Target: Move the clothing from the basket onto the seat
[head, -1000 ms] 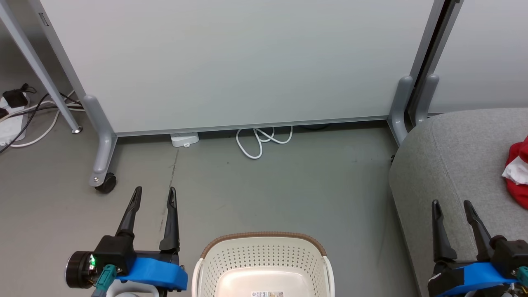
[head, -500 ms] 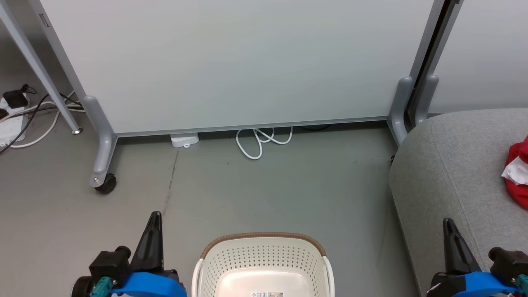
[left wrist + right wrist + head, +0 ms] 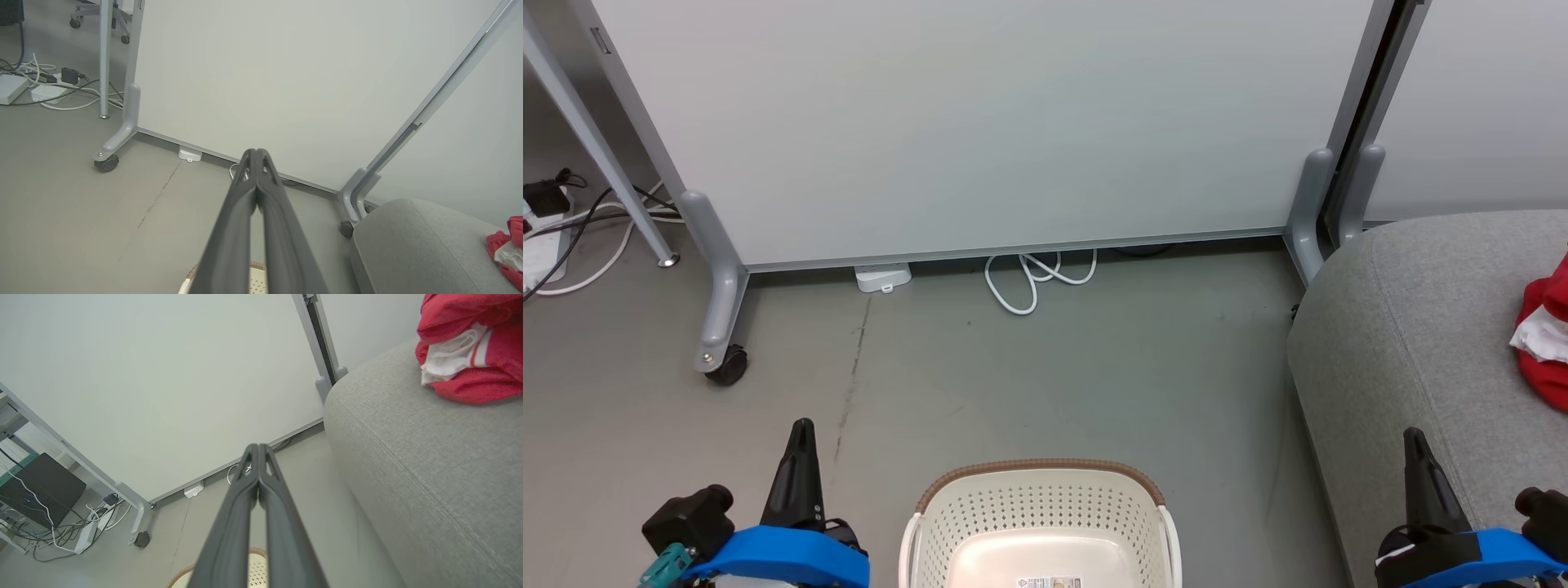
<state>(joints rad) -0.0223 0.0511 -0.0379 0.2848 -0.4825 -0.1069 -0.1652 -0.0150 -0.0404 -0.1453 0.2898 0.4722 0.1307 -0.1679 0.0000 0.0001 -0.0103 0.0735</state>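
The cream basket (image 3: 947, 506) with its brown rim stands on the floor at the bottom centre, and no fabric shows in the part I can see. Red clothing (image 3: 1543, 343) with a white part lies on the grey seat (image 3: 1405, 327) at the right edge; the same clothing (image 3: 470, 347) rests on the seat (image 3: 429, 465) in the right wrist view. My left gripper (image 3: 802, 429) is shut with nothing in it, left of the basket. Over the seat's near edge my right gripper (image 3: 1414, 437) is shut on nothing. Both wrist views show each gripper's tips pressed together: the left gripper (image 3: 256, 153) and the right gripper (image 3: 258, 447).
A white partition panel (image 3: 980, 122) on grey castor legs (image 3: 715, 327) stands across the floor ahead. A white cable loop (image 3: 1033, 278) and a small white box (image 3: 882, 278) lie at its foot. Cables and a power strip (image 3: 539, 245) clutter the far left.
Both grippers have gone from open to shut with nothing in them and have drawn back toward the bottom of the head view. The camera has shifted slightly.
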